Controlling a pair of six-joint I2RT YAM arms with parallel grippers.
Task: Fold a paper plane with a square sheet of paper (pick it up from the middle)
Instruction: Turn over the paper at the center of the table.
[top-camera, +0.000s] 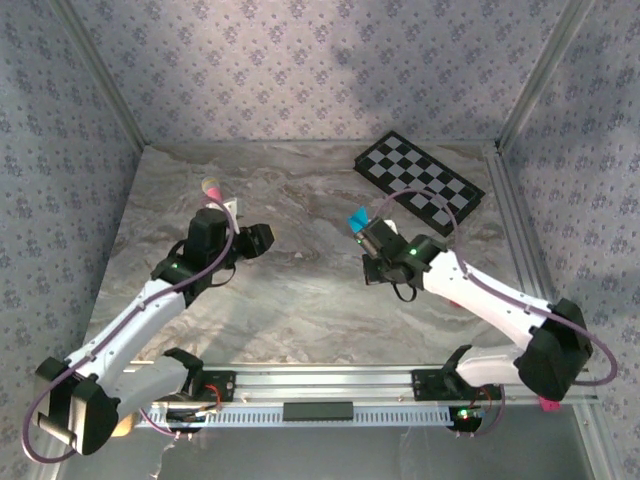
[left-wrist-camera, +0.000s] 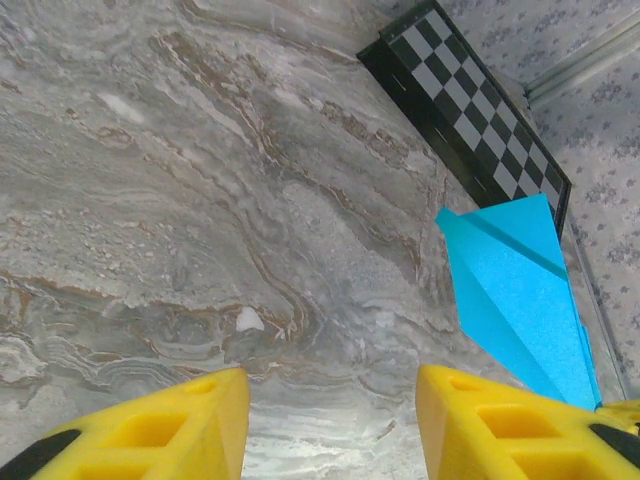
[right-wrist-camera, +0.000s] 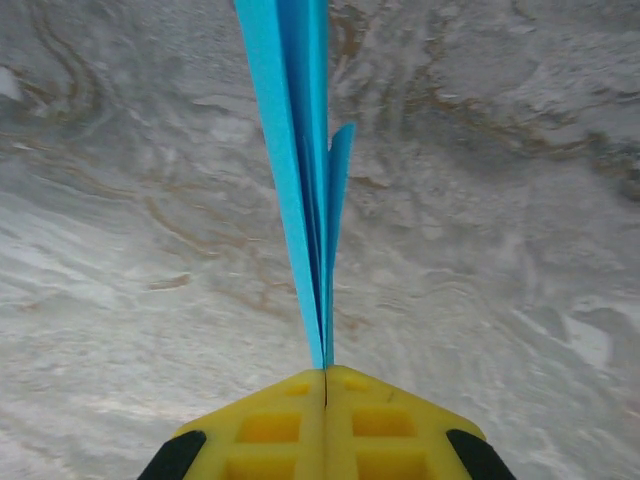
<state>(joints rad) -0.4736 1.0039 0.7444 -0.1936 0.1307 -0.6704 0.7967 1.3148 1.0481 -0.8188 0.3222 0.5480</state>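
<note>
The cyan-blue sheet of paper is folded into a slim pointed paper plane (top-camera: 356, 219) with several layers. My right gripper (top-camera: 368, 233) is shut on one end of it and holds it above the marble table, right of centre. In the right wrist view the folded layers (right-wrist-camera: 300, 150) run straight out from the closed yellow fingertips of the right gripper (right-wrist-camera: 325, 372). The left wrist view shows the paper plane's flat side (left-wrist-camera: 510, 290) with a diagonal crease, off to the right. My left gripper (top-camera: 258, 238) (left-wrist-camera: 330, 392) is open over bare table at centre left, with nothing between its fingers.
A black-and-white checkered board (top-camera: 420, 178) (left-wrist-camera: 470, 110) lies at the back right. A pink stick (top-camera: 212, 188) rests at the back left, just beyond the left arm. Patterned walls enclose the marble table (top-camera: 300, 300) on three sides.
</note>
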